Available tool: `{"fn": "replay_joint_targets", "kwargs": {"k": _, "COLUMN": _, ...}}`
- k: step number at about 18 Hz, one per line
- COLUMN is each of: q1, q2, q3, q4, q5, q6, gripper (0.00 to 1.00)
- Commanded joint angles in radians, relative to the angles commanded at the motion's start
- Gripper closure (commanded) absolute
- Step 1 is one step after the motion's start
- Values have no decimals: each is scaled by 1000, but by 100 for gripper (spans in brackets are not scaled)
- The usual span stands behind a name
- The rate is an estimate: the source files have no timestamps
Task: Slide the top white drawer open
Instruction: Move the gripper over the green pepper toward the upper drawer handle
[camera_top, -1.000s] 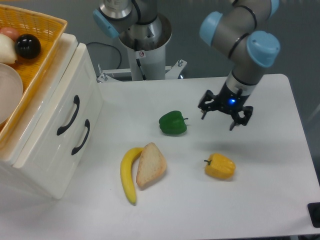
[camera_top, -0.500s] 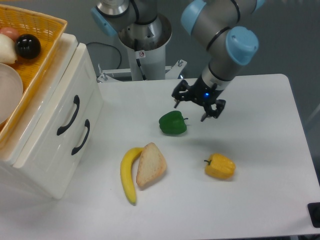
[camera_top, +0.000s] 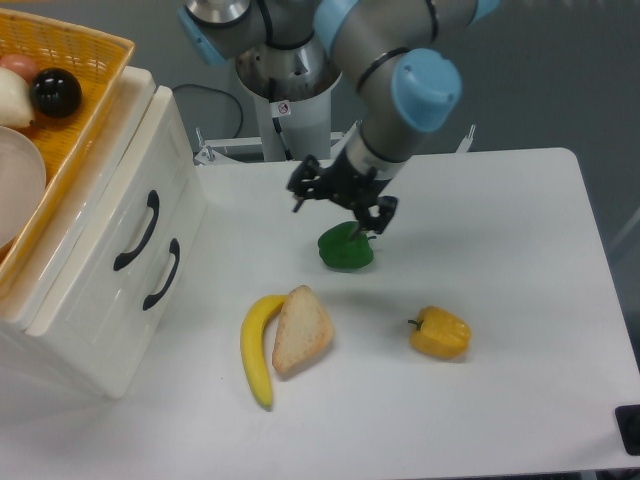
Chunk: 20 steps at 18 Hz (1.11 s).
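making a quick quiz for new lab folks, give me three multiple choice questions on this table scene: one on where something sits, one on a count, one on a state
1. What lies against the banana?
A. bread slice
B. yellow pepper
C. green pepper

2. How many black handles are on the cabinet?
A. one
B. two
C. three

3. The top drawer is:
A. pulled out
B. closed
C. removed

Answers:
1 A, the bread slice touches the banana's right side.
2 B, one handle per drawer, the other below.
3 B, its front sits flush, and the gripper is open over the green pepper.

My black gripper, glossy white top white drawer with black handle, green pepper, yellow pepper, yellow banana, orange basket
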Motion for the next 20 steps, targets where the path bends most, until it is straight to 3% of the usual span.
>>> {"fn": "replay_joint_targets", "kwargs": {"k": 5, "q1": -55, "q2": 6, "q3": 5, "q4": -71, "q5": -25, "q6": -17, "gripper": 0}}
{"fn": "replay_joint_targets", "kwargs": {"k": 10, "q1": -118, "q2": 8, "q3": 6, "q4": -71, "q5": -26, "q6": -78, "gripper": 0}}
{"fn": "replay_joint_targets", "kwargs": {"k": 20, "q1": -153, "q2": 2, "q3": 24, "q4": -64, "q5": -86, "q6": -147, "gripper": 0}}
